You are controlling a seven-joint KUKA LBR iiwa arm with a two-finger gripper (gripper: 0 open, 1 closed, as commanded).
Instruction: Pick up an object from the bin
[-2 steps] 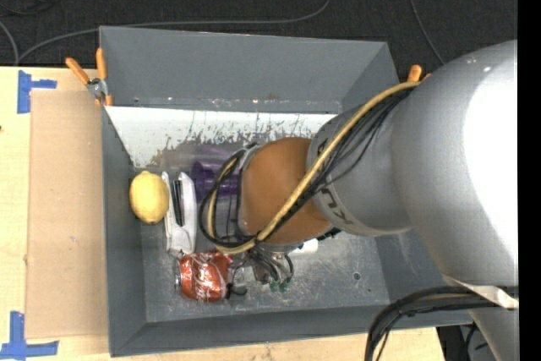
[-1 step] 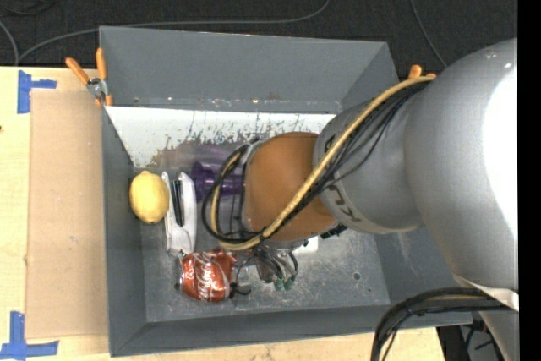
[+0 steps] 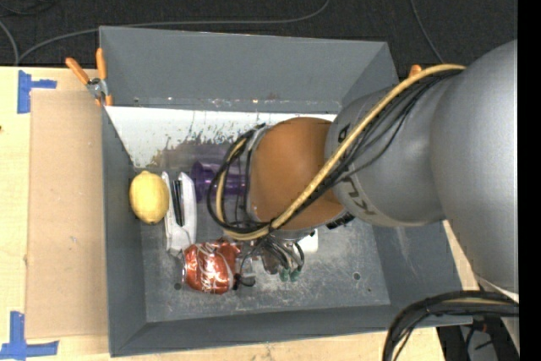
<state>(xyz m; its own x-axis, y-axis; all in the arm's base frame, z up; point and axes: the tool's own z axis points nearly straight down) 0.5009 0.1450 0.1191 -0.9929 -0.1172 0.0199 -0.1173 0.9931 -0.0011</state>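
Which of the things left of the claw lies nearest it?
The crumpled red shiny packet, right beside the claw; the yellow lemon and white item lie farther left.

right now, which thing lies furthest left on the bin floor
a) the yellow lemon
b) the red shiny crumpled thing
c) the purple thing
a: the yellow lemon lies closest to the left wall of the bin, with the white thing just right of it and the red crumpled thing further right.

The arm reaches in from the right, end effector pointing down.
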